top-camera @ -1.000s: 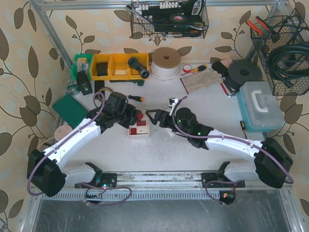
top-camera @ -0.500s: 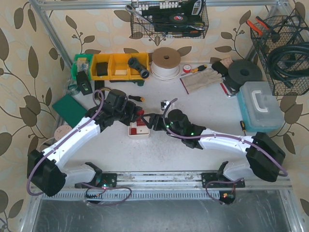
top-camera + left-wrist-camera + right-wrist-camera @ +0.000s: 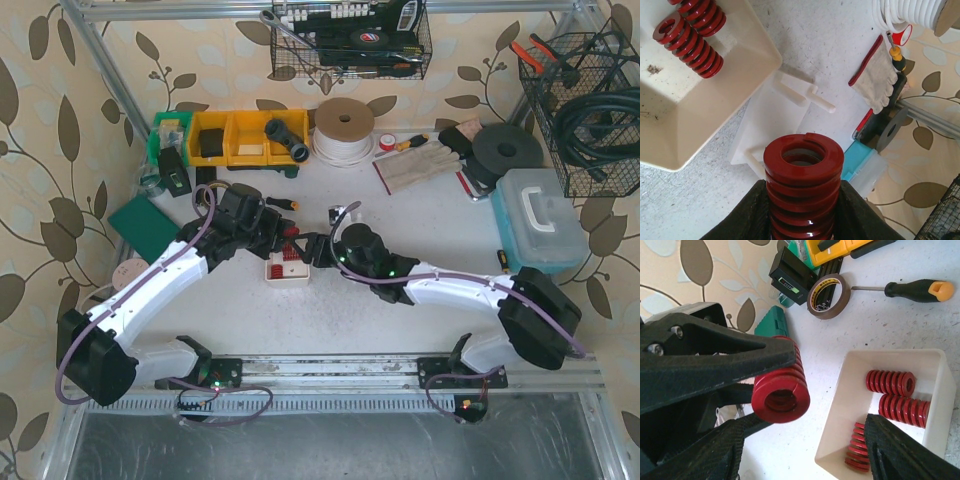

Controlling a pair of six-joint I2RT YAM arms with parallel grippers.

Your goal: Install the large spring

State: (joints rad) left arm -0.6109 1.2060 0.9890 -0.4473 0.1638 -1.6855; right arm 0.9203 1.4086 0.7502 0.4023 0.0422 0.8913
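Note:
The large spring [image 3: 803,155], a thick red coil, is clamped between the black fingers of my left gripper [image 3: 802,186], with its open end toward the camera. In the right wrist view the spring [image 3: 781,395] sticks out from the left gripper's finger [image 3: 715,360]. It hangs just above and between the spread fingers of my right gripper [image 3: 805,422], which is open and holds nothing. From above, both grippers meet over the white tray [image 3: 287,270]. The tray [image 3: 840,410] holds smaller red springs [image 3: 890,382].
A white plastic piece with pegs [image 3: 790,97] shows beyond the spring. A screwdriver [image 3: 912,290] and a tape roll [image 3: 827,296] lie behind the tray. Yellow bins [image 3: 245,137], a cord spool [image 3: 343,127], gloves [image 3: 420,165] and a blue case [image 3: 540,225] line the back and right.
My right arm has swung left toward the held spring, and its jaws have narrowed somewhat. The left gripper and spring have barely shifted.

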